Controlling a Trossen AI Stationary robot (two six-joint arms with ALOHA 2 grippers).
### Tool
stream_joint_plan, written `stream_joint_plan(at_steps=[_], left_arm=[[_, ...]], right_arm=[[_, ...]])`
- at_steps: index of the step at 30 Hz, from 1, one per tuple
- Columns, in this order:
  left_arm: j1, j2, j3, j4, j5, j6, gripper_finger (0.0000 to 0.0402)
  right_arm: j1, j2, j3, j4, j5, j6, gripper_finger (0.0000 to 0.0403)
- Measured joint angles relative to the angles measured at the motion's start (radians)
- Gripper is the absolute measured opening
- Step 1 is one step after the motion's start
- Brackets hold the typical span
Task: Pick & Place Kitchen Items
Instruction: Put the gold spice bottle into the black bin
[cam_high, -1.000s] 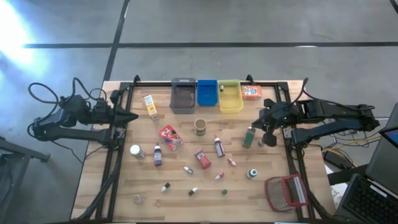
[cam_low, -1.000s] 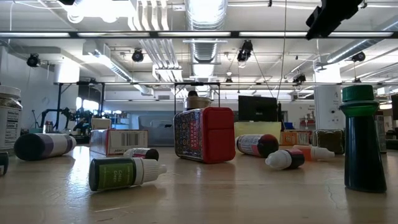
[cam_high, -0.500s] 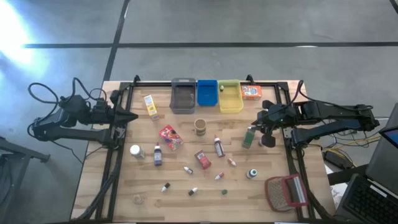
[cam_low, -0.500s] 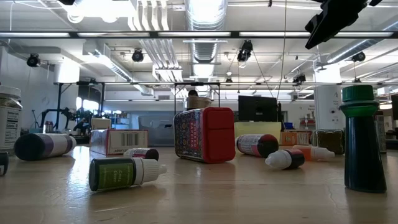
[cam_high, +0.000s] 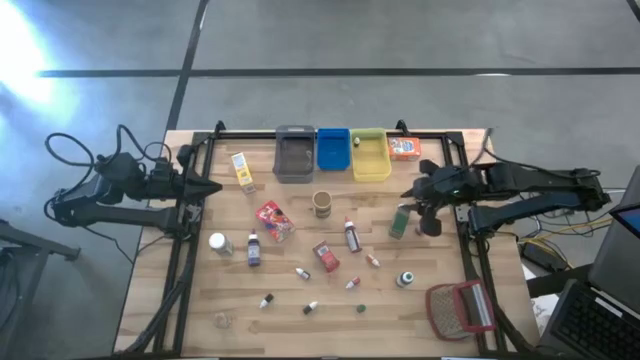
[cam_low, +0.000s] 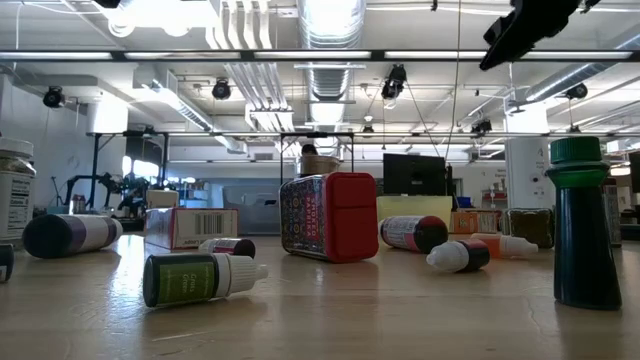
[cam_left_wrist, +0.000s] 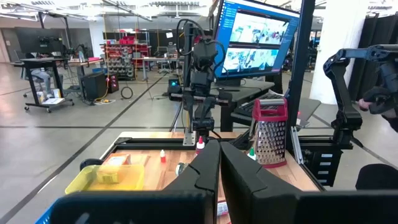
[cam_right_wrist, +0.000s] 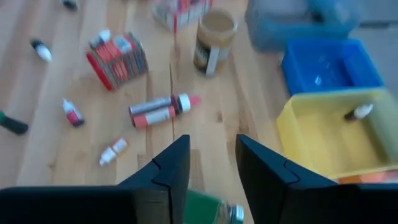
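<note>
Our right gripper (cam_high: 408, 192) hangs parted just above the green bottle (cam_high: 399, 222), which lies on the surface (cam_high: 300, 300) near its right edge, ungrasped. Our left gripper (cam_high: 214, 187) waits clenched and empty at the left edge. The other items lie scattered mid-surface; one small bottle (cam_right_wrist: 359, 112) sits in the yellow bin (cam_high: 370, 170).

A grey bin (cam_high: 294, 153), a blue bin (cam_high: 333, 147) and a yellow bin (cam_high: 370, 156) stand side by side, touching, along the far edge of the wooden table (cam_high: 230, 290). A red-framed grater (cam_high: 460, 309) lies at the table's near right corner, well apart from the bins. A monitor (cam_left_wrist: 260, 37) glows in the room beyond.
</note>
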Motion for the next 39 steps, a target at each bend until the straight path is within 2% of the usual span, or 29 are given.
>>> stream_joint_plan(at_steps=[8,15,19,23,31,39], left_arm=[[0.0,0.0,0.0,0.0,0.0,0.0,0.0019],[0.0,0.0,0.0,0.0,0.0,0.0,0.0019],[0.0,0.0,0.0,0.0,0.0,0.0,0.0019],[0.0,0.0,0.0,0.0,0.0,0.0,0.0019],[0.0,0.0,0.0,-0.001,0.0,0.0,0.0019],[0.0,0.001,0.0,-0.002,0.0,0.0,0.0019]], right_arm=[[-0.014,-0.298,-0.04,0.032,0.012,-0.01,0.0151],[-0.019,-0.595,-0.146,0.025,0.152,0.034,0.017],[-0.019,-0.743,-0.192,0.008,0.159,0.031,0.0181],[-0.019,-0.84,-0.179,0.017,0.16,0.03,0.019],[-0.019,-0.804,-0.106,-0.008,0.163,0.027,0.0201],[-0.019,-0.75,-0.087,-0.009,0.163,0.026,0.0182]])
